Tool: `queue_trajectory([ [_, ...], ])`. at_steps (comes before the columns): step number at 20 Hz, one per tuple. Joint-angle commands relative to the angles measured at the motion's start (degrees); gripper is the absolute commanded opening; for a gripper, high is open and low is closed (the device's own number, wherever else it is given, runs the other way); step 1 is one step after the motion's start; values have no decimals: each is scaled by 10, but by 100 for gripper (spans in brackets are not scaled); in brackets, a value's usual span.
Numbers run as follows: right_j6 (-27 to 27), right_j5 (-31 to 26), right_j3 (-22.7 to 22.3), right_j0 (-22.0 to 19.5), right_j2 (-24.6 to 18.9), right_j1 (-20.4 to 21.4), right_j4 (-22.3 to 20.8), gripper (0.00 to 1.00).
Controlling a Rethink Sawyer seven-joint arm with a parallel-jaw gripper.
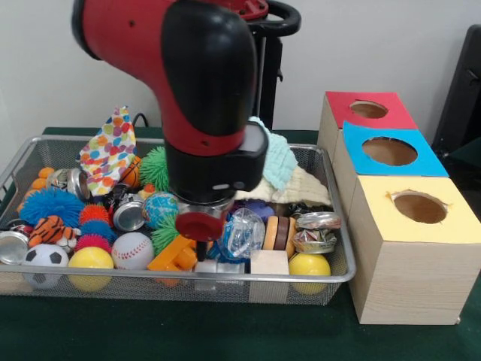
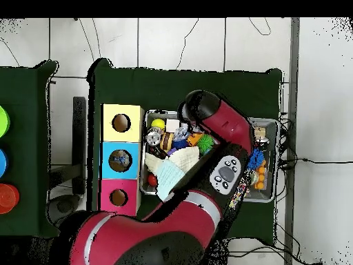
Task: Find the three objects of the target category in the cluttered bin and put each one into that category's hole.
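The wire mesh bin [image 1: 342, 274] is full of toys. A can lies on its side with its silver end showing [image 1: 129, 216] left of the arm. Another can [image 1: 73, 181] lies at the back left, and one [image 1: 11, 245] sits at the bin's left edge. Two shiny cans [image 1: 316, 221] [image 1: 314, 241] are stacked at the right end. My gripper [image 1: 201, 248] reaches down into the clutter at the bin's front middle, beside an orange block [image 1: 171, 256] and a crinkled clear wrapper [image 1: 242, 232]. Its dark tip shows below the wrist. In the overhead view my arm covers the middle of the bin [image 2: 270, 124].
Three wooden boxes stand beside the bin, each with a round hole: yellow top [image 1: 418, 218] [image 2: 121, 123], blue top [image 1: 389, 150] [image 2: 120, 160], red top [image 1: 368, 110] [image 2: 118, 198]. Balls, spiky toys, a dotted cloth [image 1: 110, 147] and a pale cloth [image 1: 282, 162] fill the bin.
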State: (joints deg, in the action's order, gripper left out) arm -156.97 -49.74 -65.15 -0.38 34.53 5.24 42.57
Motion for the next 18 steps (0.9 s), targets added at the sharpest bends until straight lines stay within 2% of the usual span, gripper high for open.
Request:
queue_trajectory([
  [1, -209, -2, 22, 22, -37, -10, 27, 0],
  [5, -210, -61, 46, 13, -23, 7, 10, 0],
  [6, -212, -82, 78, 1, -18, -4, 5, 0],
  [10, -207, -135, 112, -20, -12, -2, -8, 0],
  [16, -209, -182, 125, -27, 0, 3, -16, 0],
  [18, -217, -216, 127, -25, 3, 12, -18, 0],
])
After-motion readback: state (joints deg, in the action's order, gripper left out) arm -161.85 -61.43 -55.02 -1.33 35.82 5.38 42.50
